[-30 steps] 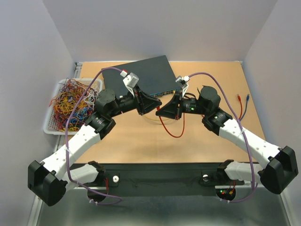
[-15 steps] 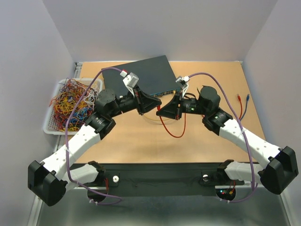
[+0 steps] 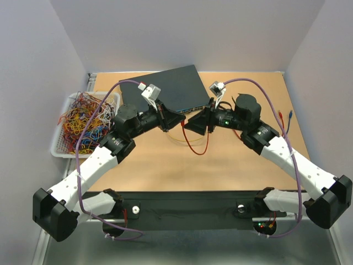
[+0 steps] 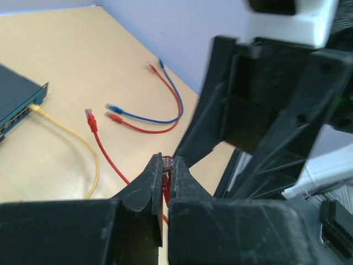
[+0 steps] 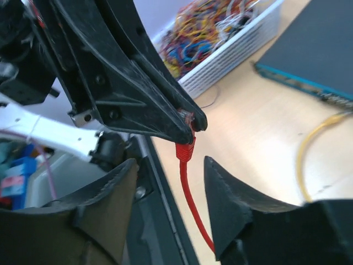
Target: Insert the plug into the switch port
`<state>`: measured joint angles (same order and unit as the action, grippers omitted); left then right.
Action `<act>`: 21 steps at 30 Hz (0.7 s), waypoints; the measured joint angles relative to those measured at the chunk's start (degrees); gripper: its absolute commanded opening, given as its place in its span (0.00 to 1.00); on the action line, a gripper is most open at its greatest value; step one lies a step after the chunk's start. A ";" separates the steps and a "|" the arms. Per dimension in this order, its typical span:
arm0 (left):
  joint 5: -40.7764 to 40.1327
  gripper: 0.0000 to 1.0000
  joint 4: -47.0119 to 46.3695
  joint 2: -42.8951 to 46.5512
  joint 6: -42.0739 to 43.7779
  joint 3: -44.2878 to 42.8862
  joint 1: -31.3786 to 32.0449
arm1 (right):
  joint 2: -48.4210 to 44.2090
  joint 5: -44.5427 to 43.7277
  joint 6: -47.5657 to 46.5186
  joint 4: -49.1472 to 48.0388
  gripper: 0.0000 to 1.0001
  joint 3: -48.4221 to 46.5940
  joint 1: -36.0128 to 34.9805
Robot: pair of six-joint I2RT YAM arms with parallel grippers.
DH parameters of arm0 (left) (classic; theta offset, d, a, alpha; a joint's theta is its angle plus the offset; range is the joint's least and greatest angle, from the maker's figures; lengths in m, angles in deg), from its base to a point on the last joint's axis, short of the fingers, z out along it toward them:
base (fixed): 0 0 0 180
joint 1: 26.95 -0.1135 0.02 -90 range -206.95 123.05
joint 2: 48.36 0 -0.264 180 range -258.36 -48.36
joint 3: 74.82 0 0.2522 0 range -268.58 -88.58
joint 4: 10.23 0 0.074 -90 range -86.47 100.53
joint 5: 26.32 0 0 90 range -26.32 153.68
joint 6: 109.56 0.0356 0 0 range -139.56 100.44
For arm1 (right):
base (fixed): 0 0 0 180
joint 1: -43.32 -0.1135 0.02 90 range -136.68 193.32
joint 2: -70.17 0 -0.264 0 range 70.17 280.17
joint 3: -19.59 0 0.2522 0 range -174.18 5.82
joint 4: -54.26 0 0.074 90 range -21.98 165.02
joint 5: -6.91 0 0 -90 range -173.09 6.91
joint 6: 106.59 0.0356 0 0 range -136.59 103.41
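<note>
No legible text, label or number anywhere.

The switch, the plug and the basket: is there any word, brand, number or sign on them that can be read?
No text can be read in any view.
Switch: plain dark top, no label shows; its socket face is too blurred for any marking.
Red plug, in the left gripper: no print shows.
White basket: no label shows.

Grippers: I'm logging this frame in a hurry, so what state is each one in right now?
Left gripper: closed on the red plug.
Right gripper: open, holding nothing.
</note>
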<state>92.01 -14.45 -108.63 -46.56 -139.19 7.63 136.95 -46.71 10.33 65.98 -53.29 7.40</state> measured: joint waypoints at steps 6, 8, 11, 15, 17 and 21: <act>-8.15 0.00 2.86 0.00 -5.51 -0.11 -0.11 | -1.64 -10.03 -6.10 8.74 0.49 -6.29 -0.17; -10.51 0.00 3.21 0.00 -7.80 -0.13 -0.09 | -1.57 -13.03 -7.52 11.06 0.46 -8.13 -0.59; -12.96 0.00 3.28 0.00 -10.62 -0.13 -0.09 | -1.01 -17.46 -9.18 13.97 0.42 -10.23 -2.16; -15.13 0.00 2.82 -0.09 -13.14 -0.13 0.37 | 1.36 -22.23 -10.38 16.11 0.41 -12.07 -5.40; -15.58 0.00 2.27 -0.42 -13.92 -0.13 0.70 | 2.69 -24.02 -10.71 16.74 0.41 -12.41 -7.06; -16.48 0.00 1.49 -1.57 -14.91 -0.13 1.44 | 4.55 -26.49 -11.13 18.05 0.41 -12.41 -8.92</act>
<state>75.53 -12.96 -110.21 -61.47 -139.33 9.08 141.50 -73.20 -0.80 84.03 -65.70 -1.52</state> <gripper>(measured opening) 0.106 0.413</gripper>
